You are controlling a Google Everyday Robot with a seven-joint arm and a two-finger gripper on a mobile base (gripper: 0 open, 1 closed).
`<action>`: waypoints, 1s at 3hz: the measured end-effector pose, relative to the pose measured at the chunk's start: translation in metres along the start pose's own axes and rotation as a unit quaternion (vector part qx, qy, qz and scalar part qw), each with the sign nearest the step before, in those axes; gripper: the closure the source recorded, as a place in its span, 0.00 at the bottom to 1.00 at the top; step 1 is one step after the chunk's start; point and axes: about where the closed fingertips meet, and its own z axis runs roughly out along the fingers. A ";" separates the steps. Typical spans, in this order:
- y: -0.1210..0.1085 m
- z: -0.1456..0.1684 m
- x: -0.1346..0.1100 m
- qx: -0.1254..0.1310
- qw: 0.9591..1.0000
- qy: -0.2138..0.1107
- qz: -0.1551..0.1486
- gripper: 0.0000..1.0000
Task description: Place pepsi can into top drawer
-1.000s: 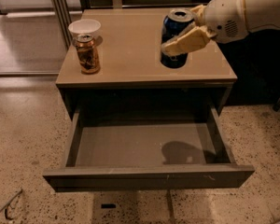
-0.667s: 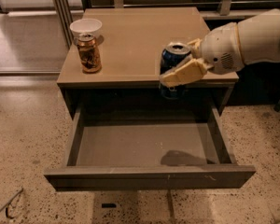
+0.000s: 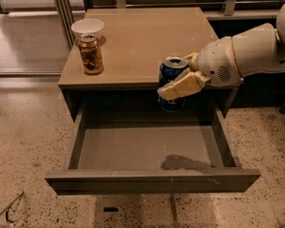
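The pepsi can (image 3: 170,70) is upright and off the surface, at the near edge of the cabinet top (image 3: 142,42). Its silver top stands higher than that edge and its dark blue body hangs in front of the shadowed opening, above the far part of the top drawer (image 3: 133,180), right of middle. The gripper (image 3: 178,80) holds it, clamped with one tan finger (image 3: 185,85) across the can's near side and the other behind. The white arm (image 3: 249,51) reaches in from the right. The drawer is pulled out towards the near side, with a dark shadow (image 3: 185,163) on its grey floor. At the cabinet's far left a brown-and-gold can (image 3: 90,55) stands just before a white bowl (image 3: 88,28). Speckled floor (image 3: 23,137) lies around the cabinet.
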 end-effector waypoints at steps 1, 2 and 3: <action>0.004 0.015 0.021 -0.010 0.999 0.006 -0.033 1.00; 0.008 0.048 0.065 -0.025 0.997 -0.006 -0.077 1.00; 0.007 0.086 0.113 -0.038 0.992 -0.021 -0.117 1.00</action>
